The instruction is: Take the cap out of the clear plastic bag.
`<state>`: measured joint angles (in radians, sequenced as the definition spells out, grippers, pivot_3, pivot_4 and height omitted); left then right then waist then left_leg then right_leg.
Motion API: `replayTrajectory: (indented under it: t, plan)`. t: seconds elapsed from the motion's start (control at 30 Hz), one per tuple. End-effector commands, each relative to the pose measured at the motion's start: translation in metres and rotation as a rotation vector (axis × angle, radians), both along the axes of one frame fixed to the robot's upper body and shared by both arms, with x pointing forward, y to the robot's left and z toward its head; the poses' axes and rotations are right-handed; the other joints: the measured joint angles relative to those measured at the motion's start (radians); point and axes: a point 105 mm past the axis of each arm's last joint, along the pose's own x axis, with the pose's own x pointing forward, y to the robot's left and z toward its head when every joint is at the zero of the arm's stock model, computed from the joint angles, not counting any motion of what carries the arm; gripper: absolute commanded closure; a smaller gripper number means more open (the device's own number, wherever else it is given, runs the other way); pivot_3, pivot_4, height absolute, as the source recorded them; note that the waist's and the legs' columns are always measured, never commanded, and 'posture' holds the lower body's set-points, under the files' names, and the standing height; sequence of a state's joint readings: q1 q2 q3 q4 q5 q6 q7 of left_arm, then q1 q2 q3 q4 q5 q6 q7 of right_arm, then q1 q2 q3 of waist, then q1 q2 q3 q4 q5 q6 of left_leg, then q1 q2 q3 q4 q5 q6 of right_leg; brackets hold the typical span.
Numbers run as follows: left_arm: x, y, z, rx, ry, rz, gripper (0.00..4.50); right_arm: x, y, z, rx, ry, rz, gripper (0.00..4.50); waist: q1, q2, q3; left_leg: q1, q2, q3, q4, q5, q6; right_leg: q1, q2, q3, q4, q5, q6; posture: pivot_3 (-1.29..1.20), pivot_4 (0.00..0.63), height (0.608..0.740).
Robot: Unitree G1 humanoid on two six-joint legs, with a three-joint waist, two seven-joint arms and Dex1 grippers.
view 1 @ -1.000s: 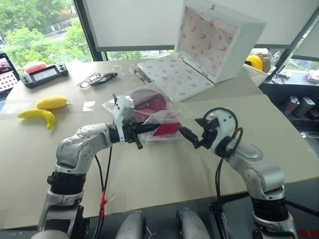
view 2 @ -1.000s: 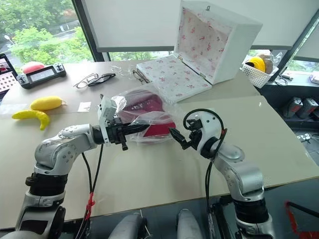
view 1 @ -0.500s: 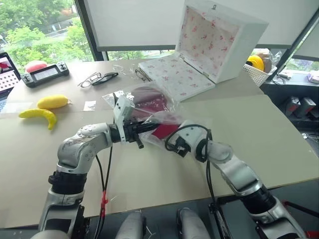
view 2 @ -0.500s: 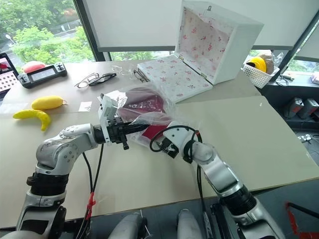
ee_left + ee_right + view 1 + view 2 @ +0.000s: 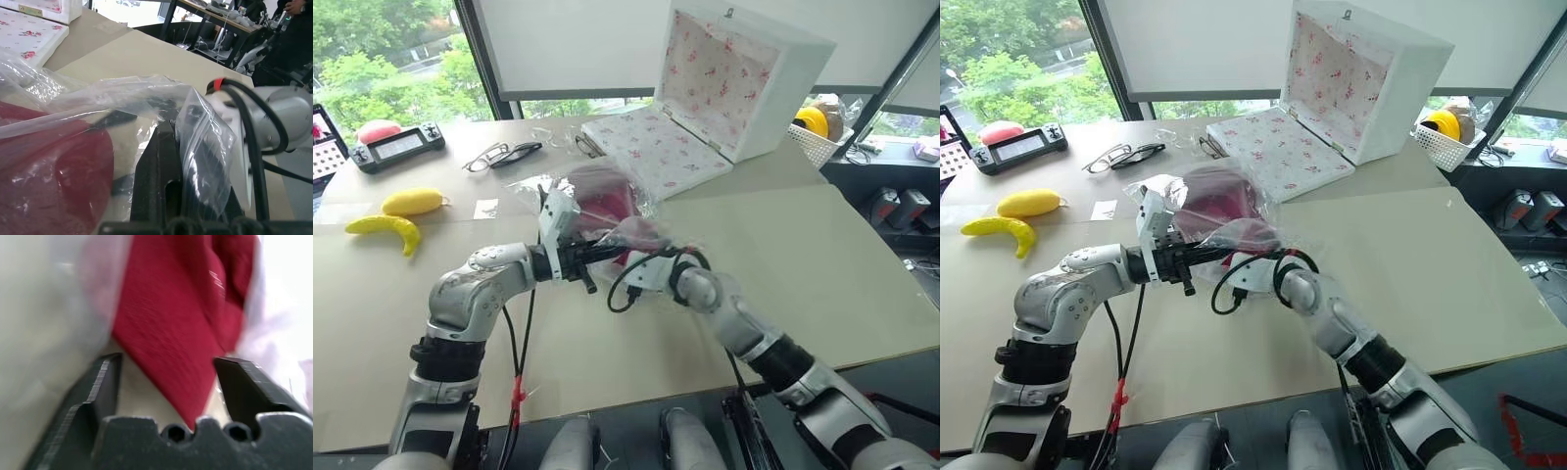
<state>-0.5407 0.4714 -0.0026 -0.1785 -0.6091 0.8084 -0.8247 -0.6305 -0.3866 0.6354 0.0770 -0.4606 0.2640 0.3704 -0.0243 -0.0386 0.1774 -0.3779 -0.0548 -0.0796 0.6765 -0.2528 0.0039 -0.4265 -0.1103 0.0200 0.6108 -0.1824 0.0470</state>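
Note:
The dark red cap (image 5: 605, 201) sits inside the clear plastic bag (image 5: 536, 188), held just above the beige table (image 5: 803, 255). My left gripper (image 5: 605, 251) is shut on the bag's edge, and the plastic drapes over its black finger (image 5: 161, 171). My right gripper (image 5: 166, 377) reaches into the bag's mouth from the right. Its fingers stand open on either side of the cap's red edge (image 5: 171, 328). They are not clamped on it. The crinkled film partly veils the cap.
A white floral-lined box (image 5: 705, 98) stands open behind the bag. Glasses (image 5: 504, 153) and a handheld controller (image 5: 401, 145) lie at the back left. A banana (image 5: 382, 227) and a yellow fruit (image 5: 414, 201) lie at the left. A white basket (image 5: 818, 132) sits at the far right.
My right gripper has swung left, rolled over and entered the bag's mouth, its fingers narrowing around the cap's edge. The left gripper has kept its hold in place.

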Motion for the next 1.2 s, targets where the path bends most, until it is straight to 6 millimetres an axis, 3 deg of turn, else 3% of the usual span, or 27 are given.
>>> replayTrajectory:
  t: [0.03,0.23,0.27,0.43,0.6,0.77,0.97,1.1,1.2]
  plan:
    - [-0.002,-0.005,0.014,-0.019,-0.062,-0.032,4.50,0.001,0.013,0.005,-0.025,-0.062,0.046,2.44,-0.001,0.000,0.000,0.000,0.000,0.000,0.000,0.000,0.000,0.000,0.000,0.000,0.000,0.000,0.000,0.00,0.150,0.740]
    - [-0.003,-0.005,0.013,-0.017,-0.060,-0.037,4.50,0.019,0.000,0.009,-0.023,-0.110,-0.059,4.42,-0.006,0.000,0.000,0.002,0.000,-0.001,0.000,0.000,-0.001,0.001,0.000,0.000,0.000,0.000,0.000,0.00,0.150,0.740]
    - [-0.003,-0.006,0.013,-0.017,-0.060,-0.038,4.50,0.020,-0.001,0.010,-0.022,-0.118,-0.068,4.48,-0.006,0.000,0.000,0.003,0.000,-0.001,0.000,0.000,-0.001,0.002,0.000,0.000,0.000,0.000,0.000,0.00,0.150,0.740]
    - [-0.004,-0.006,0.013,-0.017,-0.059,-0.042,4.50,0.018,-0.002,0.016,0.013,-0.127,-0.064,4.48,-0.006,0.000,0.000,0.004,0.000,0.000,0.000,0.000,-0.001,0.003,0.000,0.000,0.000,0.000,0.000,0.00,0.150,0.740]
    - [-0.005,-0.006,0.012,-0.015,-0.055,-0.043,4.50,0.002,-0.006,0.029,0.163,-0.057,-0.038,4.48,-0.003,0.000,0.000,0.003,0.000,-0.001,0.000,0.000,-0.001,0.003,0.000,0.000,0.000,0.000,0.000,0.00,0.150,0.740]
    - [-0.003,-0.003,0.010,-0.009,-0.053,-0.032,4.50,-0.039,-0.002,0.055,0.390,0.076,0.097,4.48,-0.001,0.000,0.000,0.003,0.000,-0.001,-0.001,0.000,-0.001,0.003,0.000,0.000,0.000,0.000,0.000,0.00,0.150,0.740]
    - [-0.002,-0.003,0.010,-0.006,-0.053,-0.030,4.50,-0.069,0.000,0.069,0.515,0.229,0.180,4.48,-0.007,0.000,0.000,0.004,0.001,-0.001,-0.001,0.000,-0.001,0.003,0.001,0.000,0.001,0.000,0.001,0.00,0.150,0.740]
    - [-0.001,-0.002,0.010,-0.004,-0.051,-0.031,4.50,-0.066,-0.010,0.058,0.420,0.262,0.111,4.48,-0.006,0.000,0.000,0.004,0.001,-0.001,-0.001,0.000,-0.001,0.003,0.001,0.000,0.000,-0.001,0.001,0.00,0.150,0.740]
    - [0.000,-0.003,0.011,-0.006,-0.054,-0.034,4.50,-0.057,-0.024,0.026,0.268,0.265,0.013,4.48,-0.002,0.001,0.000,0.004,0.001,-0.001,-0.001,0.000,-0.001,0.003,0.001,0.000,0.000,-0.001,0.001,0.00,0.150,0.740]
